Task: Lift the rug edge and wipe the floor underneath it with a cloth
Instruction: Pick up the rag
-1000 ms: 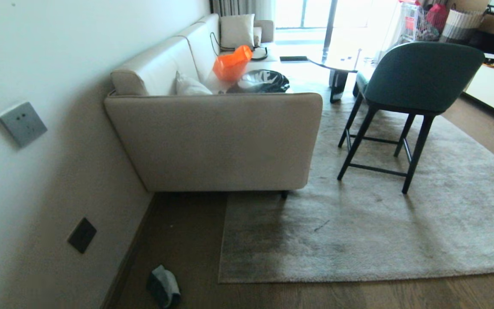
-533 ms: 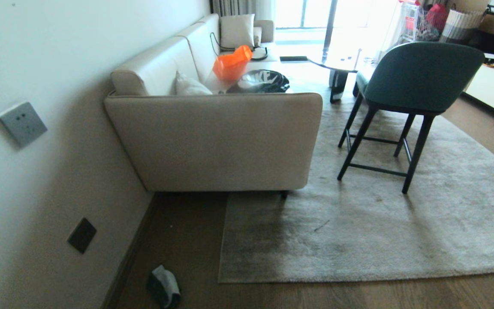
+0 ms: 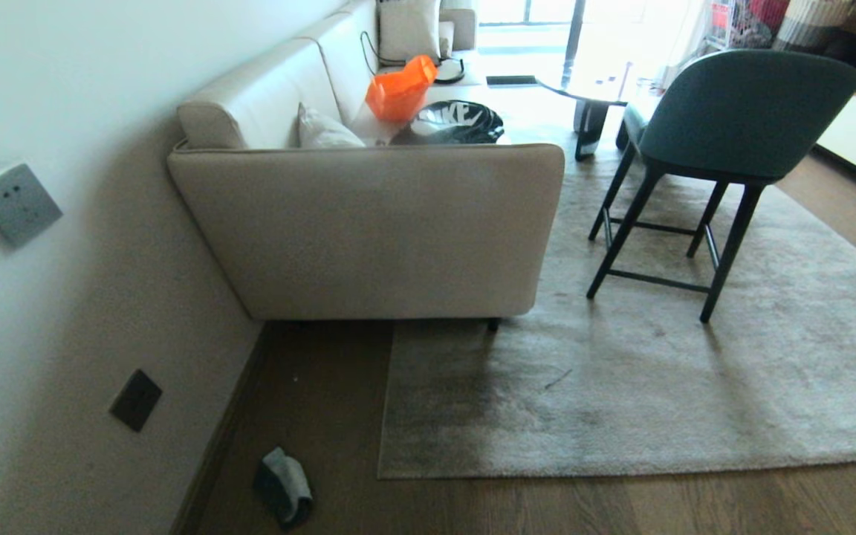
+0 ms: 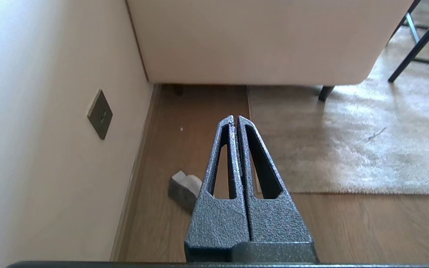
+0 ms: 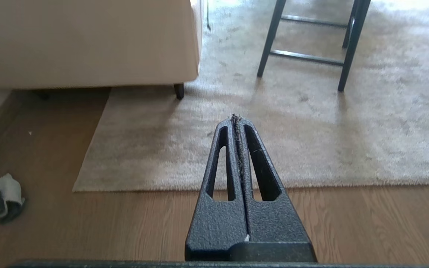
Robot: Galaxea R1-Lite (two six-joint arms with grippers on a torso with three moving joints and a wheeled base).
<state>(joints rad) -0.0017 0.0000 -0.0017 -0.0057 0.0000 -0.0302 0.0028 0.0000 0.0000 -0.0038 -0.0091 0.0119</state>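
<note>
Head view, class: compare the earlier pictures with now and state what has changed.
Only the camera moved: it tipped downward, so the whole scene slid up the picture. Nothing was grasped or released. The cloth still lies on the floor by the wall, and the rug edge stays flat.

Wall [image 3: 101,111]: pale, plain, with two socket plates.
Sofa [image 3: 368,223]: cream, set against the wall.
Chair [image 3: 733,119]: dark green, black legs.
Window [image 3: 524,15]: bright daylight.
</note>
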